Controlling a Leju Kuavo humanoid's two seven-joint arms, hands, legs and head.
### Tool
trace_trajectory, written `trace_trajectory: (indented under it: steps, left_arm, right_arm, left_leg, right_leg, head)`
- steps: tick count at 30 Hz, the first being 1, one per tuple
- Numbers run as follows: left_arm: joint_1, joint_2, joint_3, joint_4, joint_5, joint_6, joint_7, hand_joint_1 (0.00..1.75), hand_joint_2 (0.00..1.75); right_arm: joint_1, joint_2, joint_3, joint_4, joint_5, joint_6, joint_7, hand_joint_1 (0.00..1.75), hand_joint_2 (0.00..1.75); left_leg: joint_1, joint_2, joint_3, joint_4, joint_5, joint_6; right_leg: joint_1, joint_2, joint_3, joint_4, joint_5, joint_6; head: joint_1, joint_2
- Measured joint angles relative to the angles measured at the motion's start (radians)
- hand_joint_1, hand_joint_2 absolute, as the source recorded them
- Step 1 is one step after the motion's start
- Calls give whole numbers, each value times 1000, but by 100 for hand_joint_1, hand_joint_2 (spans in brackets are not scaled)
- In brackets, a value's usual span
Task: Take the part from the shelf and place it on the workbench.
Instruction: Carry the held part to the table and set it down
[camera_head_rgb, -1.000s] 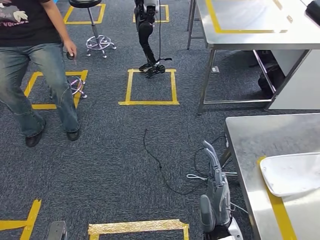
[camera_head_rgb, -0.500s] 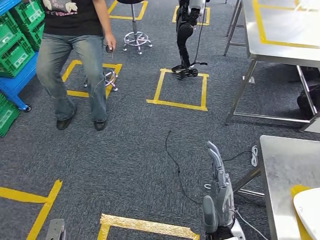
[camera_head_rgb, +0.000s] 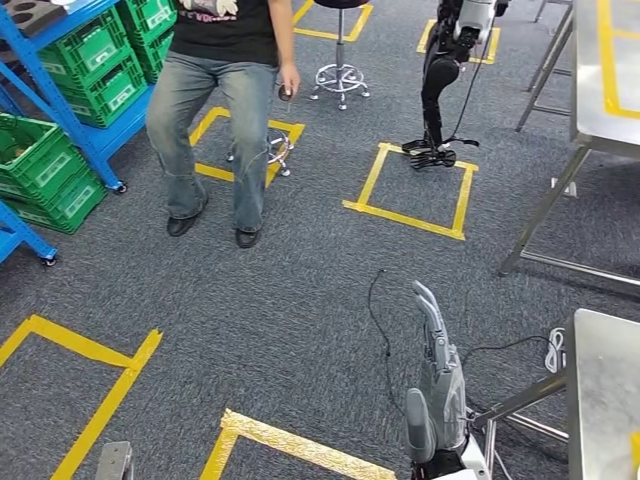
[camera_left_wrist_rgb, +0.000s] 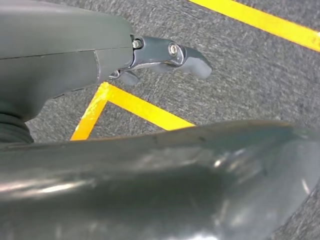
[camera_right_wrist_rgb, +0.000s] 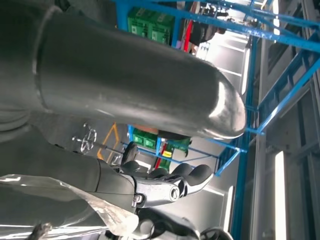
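A blue shelf (camera_head_rgb: 84, 139) loaded with green crates (camera_head_rgb: 96, 62) stands at the far left. On its top level lies a dark moulded object (camera_head_rgb: 29, 13), too cut off to identify. A corner of the steel workbench (camera_head_rgb: 601, 398) shows at the lower right. My right hand (camera_head_rgb: 436, 396) is raised low in the head view, beside the bench corner, its fingers straight and holding nothing. The tip of my left hand (camera_head_rgb: 114, 461) peeks in at the bottom left. In the left wrist view its fingers (camera_left_wrist_rgb: 168, 52) stretch out empty over carpet and yellow tape. My right fingers (camera_right_wrist_rgb: 170, 188) are also empty.
A person (camera_head_rgb: 220, 102) in jeans is to the right of the shelf, holding a small dark thing. Another robot's legs (camera_head_rgb: 438, 88) stand at a yellow floor square. A stool (camera_head_rgb: 339, 71), a second steel table (camera_head_rgb: 601, 75) and black cables (camera_head_rgb: 382, 322) on the carpet lie ahead.
The camera has swung left: the blue shelf with green crates has come into view and the workbench has slid off to the right. My hands hold the same pose.
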Motion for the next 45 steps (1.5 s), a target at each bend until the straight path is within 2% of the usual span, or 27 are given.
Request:
trace_trajectory:
  steps: [2,4,6,7,9,10,11,13,15,17,18,20,22,24,25,27,29,30,31,33,35,37,39,40,42,43,45]
  left_arm:
    - [1,0,0,0,0,0,0,0,0]
    - [4,-2,0,0,0,0,1,0,0]
    - [2,-3,0,0,0,0,1,0,0]
    - [1,-3,0,0,0,0,1,0,0]
    - [1,-3,0,0,0,0,1,0,0]
    - [2,-4,0,0,0,0,1,0,0]
    - [2,-5,0,0,0,0,1,0,0]
    - [1,-7,0,0,0,0,1,0,0]
    - [2,-8,0,0,0,0,1,0,0]
    - [5,-7,1,0,0,0,1,0,0]
    - [8,-7,1,0,0,0,1,0,0]
    - [9,-6,1,0,0,0,1,0,0]
    - [6,-8,1,0,0,0,1,0,0]
    - [6,-8,1,0,0,0,1,0,0]
    - [7,-7,1,0,0,0,1,0,0]
    - [9,-7,1,0,0,0,1,0,0]
    - [7,-7,2,0,0,0,1,0,0]
    - [6,-7,1,0,0,0,1,0,0]
    - [5,-7,1,0,1,0,1,0,0]
    - [6,-8,1,0,1,0,1,0,0]
    - [5,-9,1,0,3,0,1,0,0]
    - [1,-10,2,0,3,0,0,0,0]
    - [0,-10,2,0,3,-1,0,0,0]
    - [0,-10,2,0,3,-1,0,0,0]
    - [0,-10,2,0,4,-1,0,0,0]
    - [-1,-10,2,0,4,-1,0,0,0]
    - [-3,-10,2,0,4,-1,1,0,0]
  right_arm:
    - [-2,0,0,0,0,0,0,0,0]
    - [-5,0,0,0,0,-2,0,0,0]
    - [-6,0,0,0,0,-3,0,0,0]
    - [-4,0,0,0,0,-3,0,0,0]
    - [-1,0,0,0,0,-3,0,0,0]
    - [0,0,0,0,0,-3,0,0,0]
    - [0,0,0,0,0,-3,0,0,0]
    - [0,0,0,0,0,-3,0,0,0]
    - [1,0,0,0,0,-3,0,0,0]
    - [1,0,0,0,0,-4,-1,0,0]
    - [0,0,0,0,0,-4,0,0,0]
    - [0,0,0,0,1,-4,-1,0,0]
    - [2,0,0,0,0,-4,-1,0,0]
    - [4,0,-1,0,0,-3,0,0,0]
    - [4,0,-1,0,0,-3,0,0,0]
    - [3,0,-1,0,0,-3,0,0,0]
    - [3,0,-1,0,0,-4,0,0,0]
    - [2,0,-1,0,0,-4,0,0,0]
    - [2,0,-1,0,0,-4,0,0,0]
    - [0,0,-1,0,0,-4,0,0,0]
    - [-2,0,-1,-2,0,-5,-1,0,0]
    - [-1,0,-1,-3,0,-5,0,0,0]
    - [1,0,-2,-3,0,-5,1,0,0]
    - [1,0,-2,-3,0,-5,1,0,0]
    - [-1,0,-2,-3,0,-4,3,0,0]
    - [-2,0,-2,-3,0,-4,4,0,0]
    - [-3,0,-2,-3,0,-2,6,0,0]
  left_leg:
    - [-2,-17,0,-6,-2,12]
    - [2,-39,2,-13,2,24]
    - [7,-61,3,-17,5,34]
    - [8,-73,2,-16,5,37]
    - [8,-101,2,-16,5,38]
    - [8,-117,4,-16,5,38]
    - [8,-132,6,-15,4,37]
    - [8,-161,8,-12,2,32]
    - [8,-184,2,-7,2,22]
    - [12,-206,-6,-7,6,10]
    - [11,-199,-9,-3,4,4]
    - [8,-146,-33,51,-32,-5]
    - [9,-89,-92,183,-98,-13]
    - [13,-78,-139,286,-132,-18]
    - [13,-77,-137,284,-119,-18]
    - [12,-57,-76,168,-50,-14]
    - [2,-4,-10,39,-6,-3]
    - [-3,14,4,8,-1,3]
    - [-7,20,4,1,-6,8]
    - [-6,-4,2,-5,-2,18]
    - [1,-30,5,-13,3,31]
    - [5,-57,5,-15,5,38]
    - [5,-86,4,-14,6,40]
    - [5,-101,5,-14,6,40]
    - [5,-132,8,-13,5,38]
    - [6,-145,9,-12,4,36]
    - [6,-169,3,-6,4,27]
  right_leg:
    - [2,-19,4,-2,-5,10]
    - [-2,15,-5,24,-28,20]
    - [-5,82,-57,132,-85,26]
    - [-6,103,-97,209,-116,27]
    - [-7,114,-156,305,-134,27]
    - [-7,116,-159,295,-110,26]
    - [-8,122,-142,244,-69,25]
    - [-14,158,-83,98,7,22]
    - [-16,188,-46,23,29,19]
    - [-15,178,-39,17,27,13]
    - [-16,167,-38,14,29,8]
    - [-18,141,-34,7,32,-3]
    - [-15,110,-32,6,30,-11]
    - [-13,80,-31,6,27,-13]
    - [-13,66,-29,6,25,-13]
    - [-12,41,-20,6,19,-9]
    - [-7,19,-12,8,11,-2]
    - [-4,9,-10,8,7,2]
    - [-2,-2,-9,8,5,6]
    - [-2,-15,-4,7,-1,16]
    - [-7,34,-20,46,-30,27]
    - [-11,98,-82,170,-90,33]
    - [-11,114,-150,292,-127,35]
    - [-12,115,-163,304,-114,35]
    - [-13,127,-132,210,-37,31]
    - [-15,151,-102,139,0,28]
    - [-20,197,-57,37,33,24]
  head:
    - [1,0]
    - [6,0]
    - [13,0]
    - [15,0]
    - [16,0]
    - [15,0]
    - [16,0]
    - [16,0]
    - [15,0]
    - [15,0]
    - [15,0]
    - [9,0]
    - [5,0]
    - [5,0]
    - [4,0]
    - [4,0]
    - [5,0]
    - [5,0]
    - [6,0]
    - [8,0]
    - [12,0]
    - [19,0]
    - [20,0]
    - [20,0]
    - [20,0]
    - [20,0]
    - [20,0]
